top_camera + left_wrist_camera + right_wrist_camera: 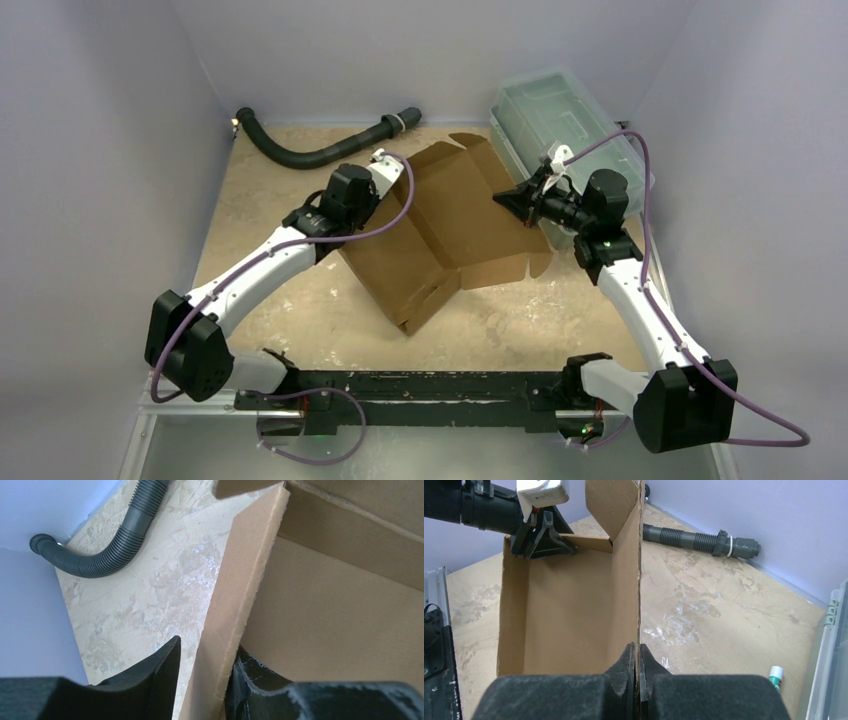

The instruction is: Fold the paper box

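Observation:
The paper box (450, 225) is brown cardboard, half erected in the middle of the table, with its walls raised and its flaps loose. My left gripper (385, 160) straddles the box's left wall (235, 610). In the left wrist view that gripper (207, 645) is open: one finger touches the inner face, the other stands clear of the outer face. My right gripper (505, 198) is at the opposite wall. In the right wrist view it (638, 647) is shut on that wall's thin edge (626, 580), and the left gripper (541, 537) shows at the far side.
A grey corrugated hose (300, 155) lies along the back of the table. A clear greenish plastic bin (560, 110) stands at the back right, close behind my right arm. Beside the bin lies a small white and green object (776, 674). Walls enclose the table.

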